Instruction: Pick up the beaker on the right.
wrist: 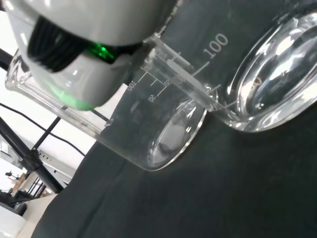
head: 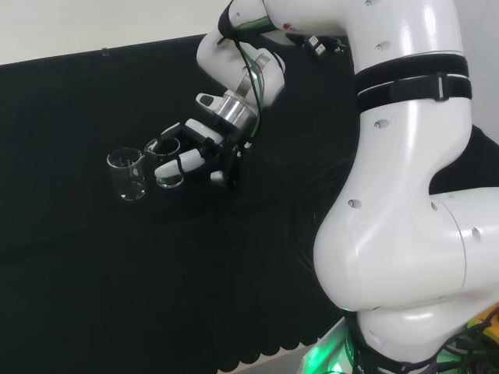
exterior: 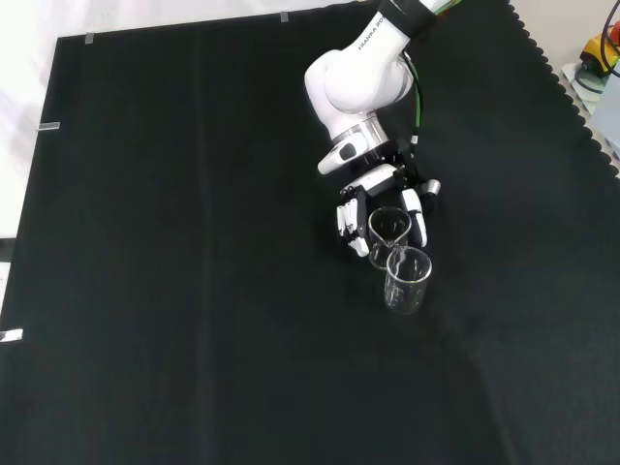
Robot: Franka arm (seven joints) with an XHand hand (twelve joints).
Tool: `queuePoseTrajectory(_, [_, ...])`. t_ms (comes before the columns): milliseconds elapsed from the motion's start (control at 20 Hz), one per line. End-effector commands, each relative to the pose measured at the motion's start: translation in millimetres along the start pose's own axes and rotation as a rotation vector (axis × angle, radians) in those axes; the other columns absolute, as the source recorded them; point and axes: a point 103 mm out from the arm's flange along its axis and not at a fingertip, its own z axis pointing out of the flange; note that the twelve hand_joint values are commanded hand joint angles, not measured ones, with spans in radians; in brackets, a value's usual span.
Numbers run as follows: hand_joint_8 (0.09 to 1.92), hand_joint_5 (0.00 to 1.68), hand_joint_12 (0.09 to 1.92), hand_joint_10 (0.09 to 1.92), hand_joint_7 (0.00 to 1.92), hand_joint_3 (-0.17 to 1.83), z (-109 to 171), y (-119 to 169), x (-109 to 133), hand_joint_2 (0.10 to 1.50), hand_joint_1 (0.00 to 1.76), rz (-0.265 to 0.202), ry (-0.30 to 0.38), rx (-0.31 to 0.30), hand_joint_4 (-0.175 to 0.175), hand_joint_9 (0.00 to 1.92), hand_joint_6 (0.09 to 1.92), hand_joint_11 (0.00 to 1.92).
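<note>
Two clear glass beakers stand side by side on the black cloth. In the head view the right beaker (head: 166, 162) stands between the fingers of the hand (head: 204, 142), and the left beaker (head: 127, 174) stands free beside it. From the front, the hand (exterior: 376, 190) reaches down with fingers (exterior: 349, 221) on both sides of the farther beaker (exterior: 390, 231); the nearer beaker (exterior: 407, 280) almost touches it. The fingers look fairly straight, and contact with the glass is unclear. Both beakers rest on the cloth. The wrist view has one beaker (wrist: 158, 134) close, the other beaker (wrist: 270, 84) beyond it.
The arm's white links (head: 405, 179) take up the right of the head view. Black cloth (exterior: 174, 291) spreads wide around the beakers. Its scalloped edge (head: 257, 354) runs near the arm's base.
</note>
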Motion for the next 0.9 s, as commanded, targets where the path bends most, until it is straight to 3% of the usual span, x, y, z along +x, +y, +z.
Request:
queuePoseTrajectory(50, [0.22, 1.37, 0.83, 0.09, 1.44, 0.05, -25.3, 4.0, 5.3, 0.94, 1.32, -0.028, -0.044, -0.036, -0.175, 1.54, 0.3, 1.12])
queuePoseTrajectory(150, [0.44, 1.35, 0.82, 0.09, 1.36, 0.04, -30.9, 3.9, 7.0, 0.94, 1.38, -0.036, -0.049, -0.04, -0.175, 1.52, 0.32, 1.13])
queuePoseTrajectory(250, [0.53, 1.33, 0.81, 0.09, 1.32, 0.03, -36.3, 4.4, 9.2, 0.94, 1.41, -0.046, -0.051, -0.043, -0.175, 1.5, 0.37, 1.13])
queuePoseTrajectory(550, [0.55, 1.32, 0.82, 0.09, 1.32, 0.02, -51.1, 5.5, 19.0, 0.94, 1.42, -0.077, -0.067, -0.02, -0.175, 1.49, 0.4, 1.13])
queuePoseTrajectory(900, [0.55, 1.32, 0.82, 0.09, 1.33, 0.02, -61.9, 0.5, 26.0, 0.94, 1.42, -0.071, -0.091, 0.013, -0.175, 1.5, 0.4, 1.14])
